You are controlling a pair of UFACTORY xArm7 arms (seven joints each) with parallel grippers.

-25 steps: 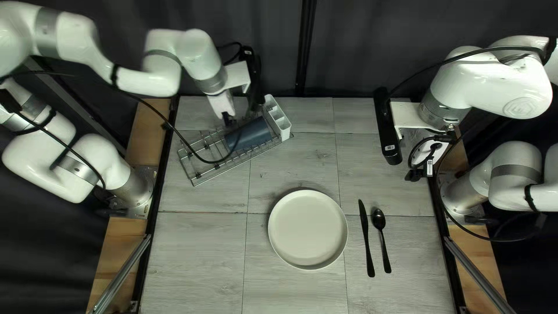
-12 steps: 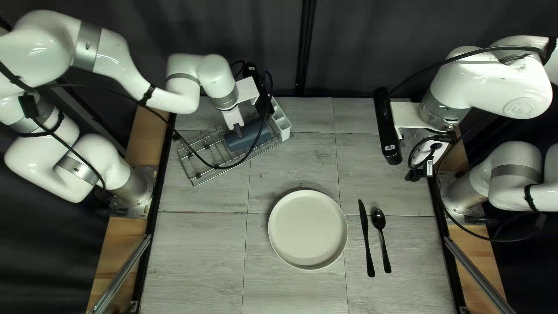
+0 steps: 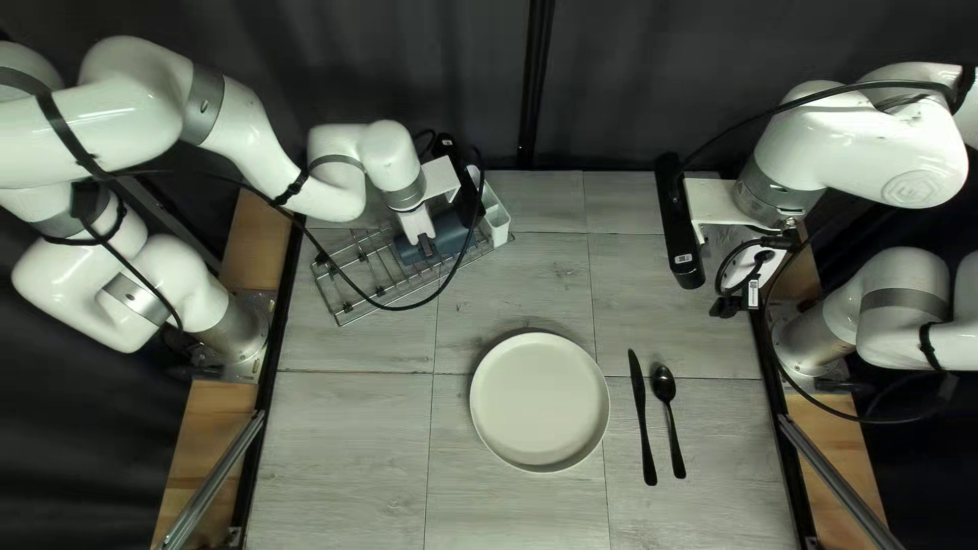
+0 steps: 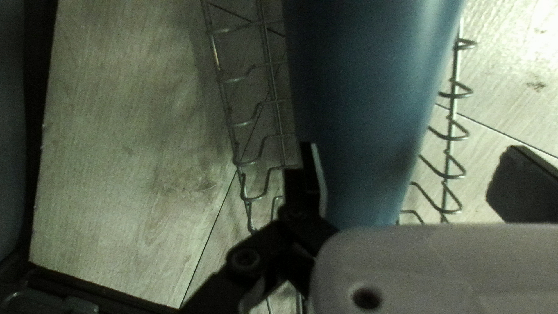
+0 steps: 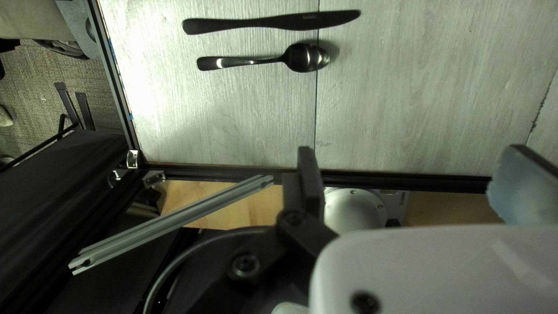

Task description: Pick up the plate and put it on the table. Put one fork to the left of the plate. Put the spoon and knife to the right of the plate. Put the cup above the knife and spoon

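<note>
Left tool (image 4: pixel 411 152) open, straddling cup (image 4: pixel 366 116), likely to pinch it across its width. Cup's on its side in rack (image 3: pixel 351 295), plate's (image 3: pixel 540 402) 11 o'clock in top left view. Knife (image 3: pixel 641 416), spoon (image 3: pixel 664 385) at 3 o'clock, per layout. Right tool (image 5: pixel 410 152) open, empty.

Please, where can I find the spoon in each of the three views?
Top left view: the spoon lies right of the knife, farther from the plate.
Left wrist view: not in it.
Right wrist view: ahead of my right gripper, between it and the knife.
Landmark: the knife, shared by top left and right wrist views.
</note>
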